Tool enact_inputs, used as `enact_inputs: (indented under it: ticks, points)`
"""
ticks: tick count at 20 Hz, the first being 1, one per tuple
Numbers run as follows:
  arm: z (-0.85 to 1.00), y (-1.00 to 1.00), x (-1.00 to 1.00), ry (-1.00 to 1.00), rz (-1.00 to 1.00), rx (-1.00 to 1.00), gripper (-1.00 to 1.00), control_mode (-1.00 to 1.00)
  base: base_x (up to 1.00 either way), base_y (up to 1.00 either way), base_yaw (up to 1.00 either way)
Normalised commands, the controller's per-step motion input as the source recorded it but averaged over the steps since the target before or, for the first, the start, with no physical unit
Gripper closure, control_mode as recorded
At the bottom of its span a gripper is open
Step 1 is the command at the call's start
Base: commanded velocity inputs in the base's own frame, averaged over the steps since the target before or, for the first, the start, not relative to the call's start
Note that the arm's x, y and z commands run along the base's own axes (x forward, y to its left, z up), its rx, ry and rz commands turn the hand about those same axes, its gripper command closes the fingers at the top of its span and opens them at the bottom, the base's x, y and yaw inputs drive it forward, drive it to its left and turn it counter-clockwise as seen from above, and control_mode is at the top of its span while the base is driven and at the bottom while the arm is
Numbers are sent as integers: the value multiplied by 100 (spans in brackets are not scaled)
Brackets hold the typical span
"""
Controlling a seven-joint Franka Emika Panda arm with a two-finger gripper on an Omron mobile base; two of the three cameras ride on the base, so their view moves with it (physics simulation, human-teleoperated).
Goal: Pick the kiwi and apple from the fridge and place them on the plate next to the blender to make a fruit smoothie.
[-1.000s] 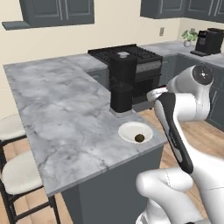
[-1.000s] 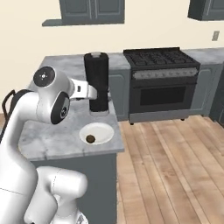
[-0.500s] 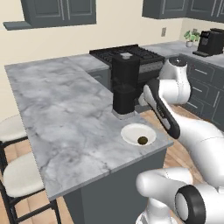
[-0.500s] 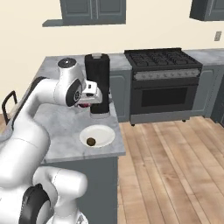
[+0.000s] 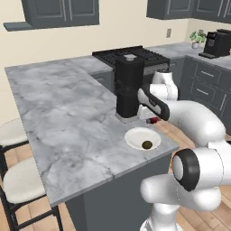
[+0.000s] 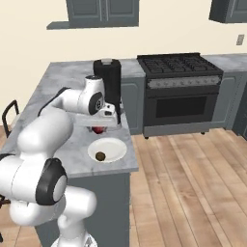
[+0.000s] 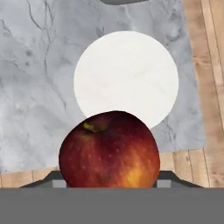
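The plate (image 5: pixel 140 136) sits on the grey worktop (image 5: pixel 67 122) near its corner, just in front of the blender (image 5: pixel 127 88). On it lies the kiwi (image 5: pixel 146 144), toward the near rim. The gripper (image 6: pixel 99 128) hangs high on the plate's near side, its jaws clenched on the apple (image 7: pixel 109 151), which hovers just past the plate's edge. In the hand view the plate (image 7: pixel 127 78) lies below and beyond the fruit, white and bare where it shows.
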Motion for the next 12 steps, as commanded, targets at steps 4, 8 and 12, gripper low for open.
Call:
enact_inputs:
  ticks: [4,8,12]
  points:
    - [-85,0,3,12,3,0,100,-100,0,0,0]
    - [-43,0,27,-5,1,1,100,-100,0,0,0]
    - [-42,1,31,-13,0,0,100,-100,0,0,0]
